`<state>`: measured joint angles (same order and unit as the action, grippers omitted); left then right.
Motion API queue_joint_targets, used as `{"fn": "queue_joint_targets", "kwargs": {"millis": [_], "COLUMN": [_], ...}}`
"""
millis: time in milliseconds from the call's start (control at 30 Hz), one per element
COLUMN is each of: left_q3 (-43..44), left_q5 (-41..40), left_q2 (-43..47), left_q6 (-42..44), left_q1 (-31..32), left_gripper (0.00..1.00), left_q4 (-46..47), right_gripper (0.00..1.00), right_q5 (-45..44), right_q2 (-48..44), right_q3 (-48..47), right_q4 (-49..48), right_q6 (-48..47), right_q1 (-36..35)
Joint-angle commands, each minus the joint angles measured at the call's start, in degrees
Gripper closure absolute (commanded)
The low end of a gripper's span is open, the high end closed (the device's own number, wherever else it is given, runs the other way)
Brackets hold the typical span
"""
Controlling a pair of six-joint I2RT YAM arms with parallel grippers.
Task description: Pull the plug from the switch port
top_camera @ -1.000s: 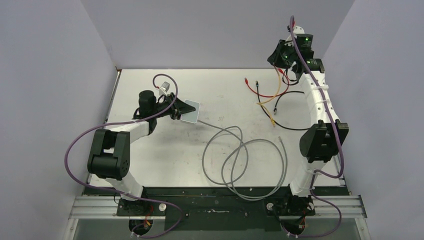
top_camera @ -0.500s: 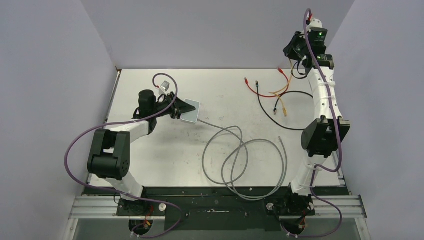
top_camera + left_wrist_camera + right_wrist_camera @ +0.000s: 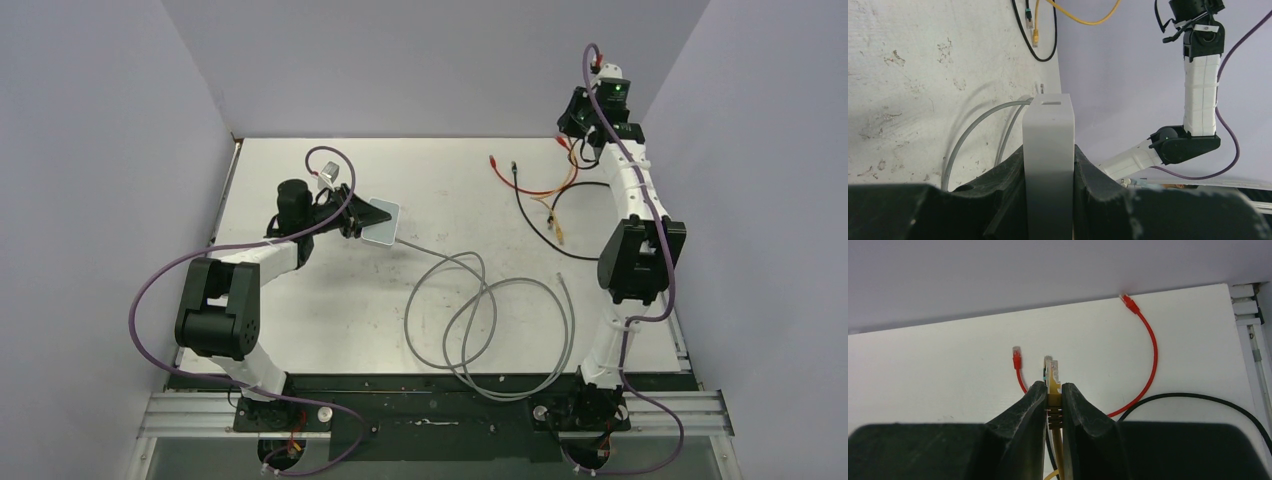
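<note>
The flat light-grey rectangular switch box (image 3: 1048, 125) sits edge-on, clamped inside the left gripper (image 3: 1048, 152). The right gripper (image 3: 1053, 390), well apart, pinches a yellow-cabled plug (image 3: 1052, 376).

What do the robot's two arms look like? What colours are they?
The left arm and the right arm are both white tubes joined by chunky black joints. A purple cable loops along each one. The fingers are black, thick and rough-looking, and they narrow towards the tips. A small green light glows near the right arm's wrist.
</note>
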<state>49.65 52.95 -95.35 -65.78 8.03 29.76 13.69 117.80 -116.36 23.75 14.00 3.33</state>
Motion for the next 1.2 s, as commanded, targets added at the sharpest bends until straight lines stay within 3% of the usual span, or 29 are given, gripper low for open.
{"fn": "queue_joint_targets", "kwargs": {"millis": [0, 500, 1167], "left_q3": [2.84, 3.3, 4.0], "left_q5": [0.99, 1.18, 1.22], "left_q2": [1.61, 1.62, 2.16], "left_q6": [-0.4, -0.49, -0.58], "left_q1": [-0.39, -0.39, -0.46], "left_gripper": [1.0, 1.0, 1.0], "left_q4": [3.02, 2.68, 1.86], "right_gripper": [0.95, 0.95, 0.95], "right_q5": [-1.13, -0.07, 7.97], "right_q2": [1.8, 9.73, 23.68], "right_q3": [1.39, -1.22, -10.64], "right_q4": [-4.03, -4.6, -14.19], "right_q6": [-0.99, 0.8, 20.44], "right_q1": [-0.57, -6.03, -4.34]}}
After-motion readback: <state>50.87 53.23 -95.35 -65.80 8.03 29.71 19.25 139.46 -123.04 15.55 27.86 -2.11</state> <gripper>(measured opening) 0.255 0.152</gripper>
